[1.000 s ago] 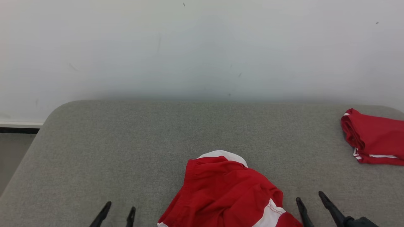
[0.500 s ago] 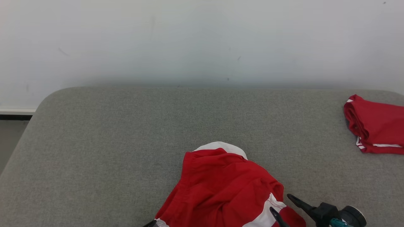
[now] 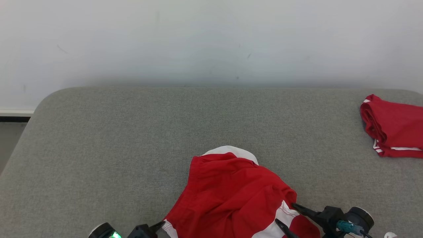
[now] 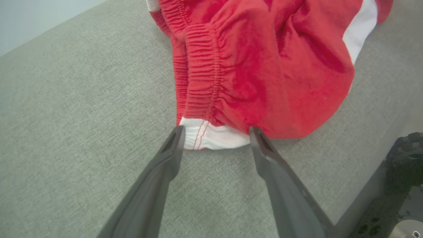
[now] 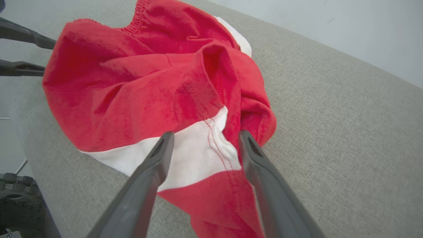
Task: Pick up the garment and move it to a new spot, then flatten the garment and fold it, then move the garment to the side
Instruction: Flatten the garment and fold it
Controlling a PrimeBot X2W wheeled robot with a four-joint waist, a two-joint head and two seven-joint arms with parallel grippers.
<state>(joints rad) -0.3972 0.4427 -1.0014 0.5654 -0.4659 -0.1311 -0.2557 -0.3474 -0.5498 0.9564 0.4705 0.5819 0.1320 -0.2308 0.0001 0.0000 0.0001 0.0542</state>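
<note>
The garment (image 3: 231, 195) is a crumpled pair of red shorts with white stripes, lying at the near edge of the grey padded table (image 3: 132, 132). My left gripper (image 3: 158, 226) is open at its lower left corner. In the left wrist view, the left gripper (image 4: 215, 134) has its fingertips on either side of the white hem corner of the garment (image 4: 257, 59). My right gripper (image 3: 288, 216) is open at the garment's right side. In the right wrist view, the right gripper (image 5: 205, 136) straddles the white stripe of the garment (image 5: 148, 92). Neither gripper holds cloth.
A second red garment (image 3: 393, 127), folded, lies at the table's far right edge. A pale wall (image 3: 211, 39) rises behind the table. Bare grey table surface stretches to the left and behind the crumpled garment. The table's near edge drops off beside the left gripper (image 5: 19, 49).
The head camera has tilted down a little. Both grippers have turned inward and closed in on the garment, the left to its hem corner, the right onto its white stripe. The garment has not moved.
</note>
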